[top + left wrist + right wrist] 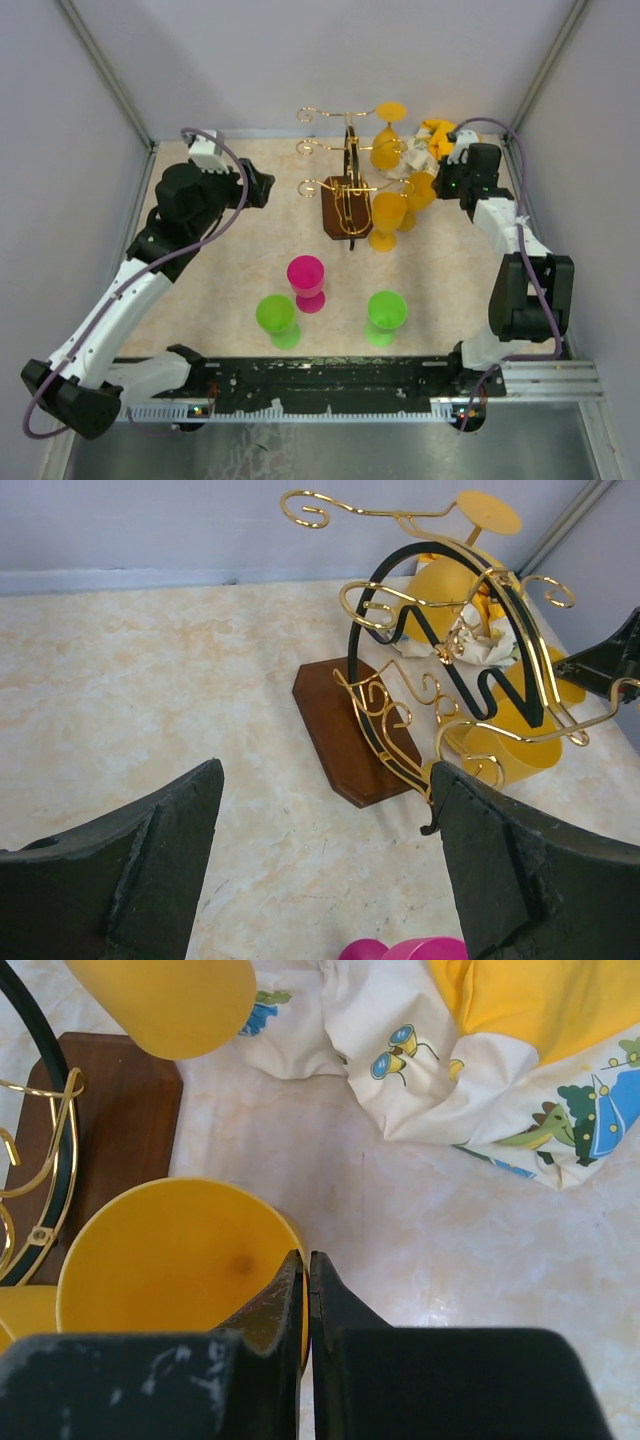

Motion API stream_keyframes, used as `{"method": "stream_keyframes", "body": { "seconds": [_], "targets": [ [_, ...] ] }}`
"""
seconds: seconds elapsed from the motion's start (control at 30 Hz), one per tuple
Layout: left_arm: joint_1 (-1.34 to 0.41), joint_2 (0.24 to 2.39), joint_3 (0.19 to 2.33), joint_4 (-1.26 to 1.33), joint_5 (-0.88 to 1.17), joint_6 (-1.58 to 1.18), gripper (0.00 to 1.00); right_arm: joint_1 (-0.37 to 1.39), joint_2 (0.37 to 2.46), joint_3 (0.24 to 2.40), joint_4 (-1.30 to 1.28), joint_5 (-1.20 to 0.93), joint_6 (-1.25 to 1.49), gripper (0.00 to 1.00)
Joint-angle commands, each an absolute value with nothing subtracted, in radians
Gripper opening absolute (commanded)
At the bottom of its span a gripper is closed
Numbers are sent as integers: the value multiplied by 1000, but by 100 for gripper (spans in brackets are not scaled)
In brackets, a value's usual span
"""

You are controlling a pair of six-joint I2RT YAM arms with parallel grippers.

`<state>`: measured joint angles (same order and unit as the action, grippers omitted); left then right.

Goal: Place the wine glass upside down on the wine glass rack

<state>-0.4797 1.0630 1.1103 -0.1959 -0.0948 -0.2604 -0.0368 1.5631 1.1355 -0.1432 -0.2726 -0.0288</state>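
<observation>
While the left tool [268,187] [328,772] hangs over the left half of the table [220,280], its fingers are spread wide apart with nothing between them, and it points toward the middle.

Nearer the arm bases, a green glass [276,315] stands upright. Just right of it and a little farther back is a pink glass [306,275] [410,948], also upright.

At the centre stands the wine glass rack [345,190] [340,720] [110,1100], with gold wire hooks curling off a dark arch on a brown wooden base. On its right side a hanging yellow glass [386,150] [440,585] [165,1000] is suspended upside down, foot uppermost. Below that, a second yellow glass [386,215] stands just beside the base. In front of it, near the arm bases, stands another green glass [386,312].

Right of the rack, close to the base but off the hooks, is the wine glass [422,190] [160,1260], yellow, its open mouth facing up toward the right wrist camera. The right tool [443,186] [308,1260] is pinched together on its rim, with only a thin slit between the fingers: one finger is inside the bowl and the other outside.

Behind and to the right, at the far corner, lies a crumpled cloth [432,140] [480,1050], white and yellow with small cartoon prints.
</observation>
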Motion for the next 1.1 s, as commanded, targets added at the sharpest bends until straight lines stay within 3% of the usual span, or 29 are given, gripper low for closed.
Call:
{"method": "stream_keyframes", "body": {
  "seconds": [0.0, 0.2, 0.4, 0.6, 0.7, 0.9, 1.07],
  "targets": [
    [-474, 1096, 1201, -249, -61, -290, 90, -34, 1534, 1203, -154, -207, -31, 0],
    [-473, 1201, 1356, -360, -20, -402, 93, -22, 1398, 1238, -153, -44, -72, 0],
    [-472, 1238, 1453, -363, 21, -609, 93, 25, 1214, 1186, 13, 101, -174, 0],
    [-466, 1208, 1476, -336, 16, -799, 95, 224, 1087, 1108, 279, 303, -425, 0],
    [-448, 1211, 1479, -317, 65, -914, 95, 288, 1041, 1085, 382, 261, -451, 0],
    [-427, 1217, 1387, -158, 236, -1176, 84, 500, 999, 1008, 617, 218, -577, 0],
    [-427, 1153, 1223, 23, 199, -1359, 76, 651, 1015, 935, 791, 198, -646, 0]
  ]
}}
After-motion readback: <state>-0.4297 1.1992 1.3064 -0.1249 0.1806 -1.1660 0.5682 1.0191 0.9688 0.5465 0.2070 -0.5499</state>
